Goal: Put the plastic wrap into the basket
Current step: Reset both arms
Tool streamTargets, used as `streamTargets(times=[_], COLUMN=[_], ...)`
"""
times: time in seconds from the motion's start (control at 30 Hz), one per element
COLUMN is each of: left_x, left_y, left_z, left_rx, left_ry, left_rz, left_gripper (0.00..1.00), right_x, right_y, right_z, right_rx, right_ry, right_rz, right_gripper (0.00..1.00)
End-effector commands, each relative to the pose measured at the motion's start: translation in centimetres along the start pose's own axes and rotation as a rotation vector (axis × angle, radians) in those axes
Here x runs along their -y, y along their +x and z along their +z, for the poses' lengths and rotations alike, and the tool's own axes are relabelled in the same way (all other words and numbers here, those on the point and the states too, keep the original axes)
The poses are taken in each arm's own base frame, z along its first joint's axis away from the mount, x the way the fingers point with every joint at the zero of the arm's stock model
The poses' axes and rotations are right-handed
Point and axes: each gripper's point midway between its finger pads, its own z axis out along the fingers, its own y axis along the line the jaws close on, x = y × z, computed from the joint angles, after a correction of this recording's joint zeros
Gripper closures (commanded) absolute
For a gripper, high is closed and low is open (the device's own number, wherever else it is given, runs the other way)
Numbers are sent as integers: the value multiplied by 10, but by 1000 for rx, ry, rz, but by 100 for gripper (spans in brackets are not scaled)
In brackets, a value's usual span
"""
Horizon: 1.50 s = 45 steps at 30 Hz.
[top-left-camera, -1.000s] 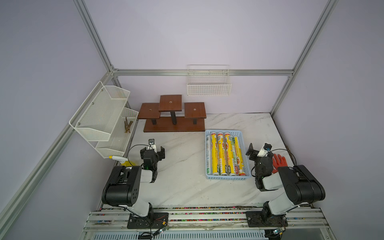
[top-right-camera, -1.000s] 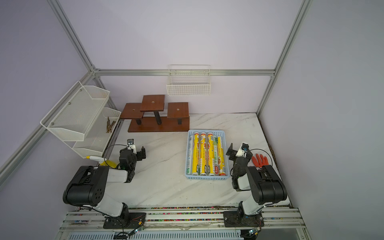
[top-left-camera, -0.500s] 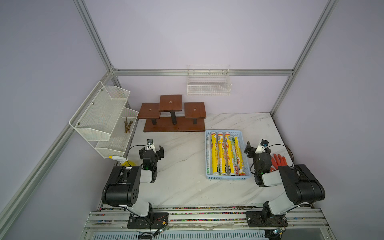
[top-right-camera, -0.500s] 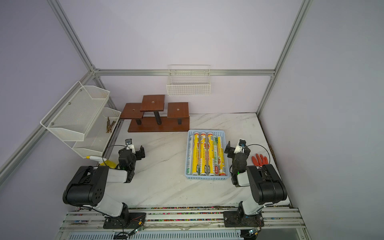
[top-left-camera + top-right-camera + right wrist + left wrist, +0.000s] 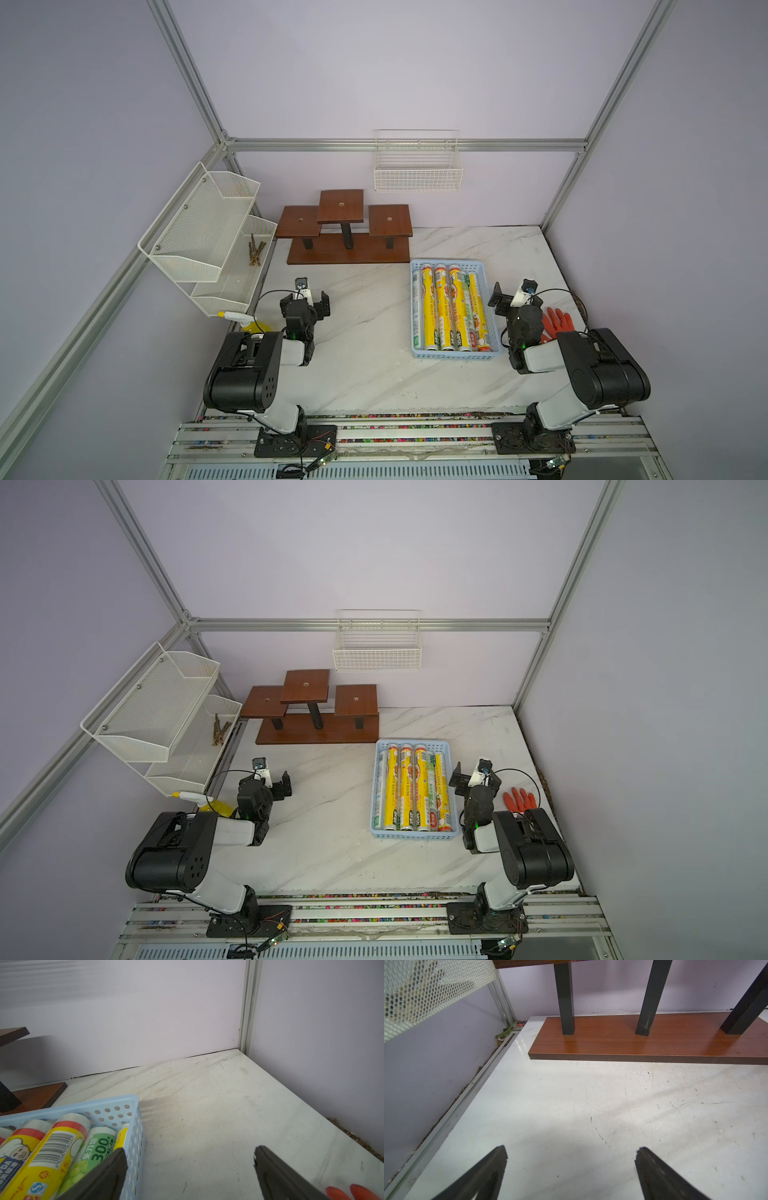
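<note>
Inside the light blue basket [image 5: 446, 263] lies the plastic wrap [image 5: 448, 309], long rolls packed side by side and running along the basket's length. In both top views the visible layer reads as a silvery roll at one edge, three yellow ones, a white-green one and a slim yellow one against the wall nearest the right arm. No roll shows on the tabletop outside the basket. The right wrist view adds detail the top views cannot give: a barcode and a chef's face on a yellow sleeve [image 5: 47, 1153], green print on its neighbour, and round holes in the basket's corner wall [image 5: 116, 1111].

The right gripper [image 5: 515, 300] stands just beside that long wall, jaws spread wide with nothing between them. In its own wrist view [image 5: 190, 1152] one finger overlaps the basket wall; whether it touches cannot be told. An orange-red rubber glove [image 5: 557, 324] lies near it.

The left gripper [image 5: 305, 300] is well apart from the basket, over the white marble tabletop [image 5: 365, 374], likewise wide open and empty [image 5: 571, 1149]. Its wrist view faces the brown wooden tiered stand [image 5: 612, 1045] and the white mesh rack [image 5: 425, 991]. Only the top views show the white wire basket [image 5: 417, 174] on the back wall.
</note>
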Motion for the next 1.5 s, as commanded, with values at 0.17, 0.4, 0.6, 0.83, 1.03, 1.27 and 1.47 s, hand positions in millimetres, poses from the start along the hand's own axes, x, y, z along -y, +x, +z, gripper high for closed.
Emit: streamTargets(times=[0.17,0.4,0.6,0.83,1.03,1.27,1.47], left_x=[-1,-2,-2,30,-29,-5,-4], left_y=[-17,-17,-17,-20,-15,-17,-18], left_z=[1,1,0,-17,-9,-1,-1], left_rx=[55,62,55,133,72,63,69], left_ry=[3,1,2,206,-142,-9,-9], left_rz=[-12,-15,-14,61,-97,-22,-20], left_gripper=[0,0,0,0,0,0,0], right_x=[2,2,2,2,2,2,2], right_y=[0,0,0,0,-1,0,0], right_z=[-2,-2,-2,-2,-2,-2,-2], right_rx=[7,5,6,6,8,7,6], right_ry=[10,10,10,10,10,11,10], right_rz=[4,4,5,4,5,5,5], right_gripper=[0,0,0,0,0,0,0])
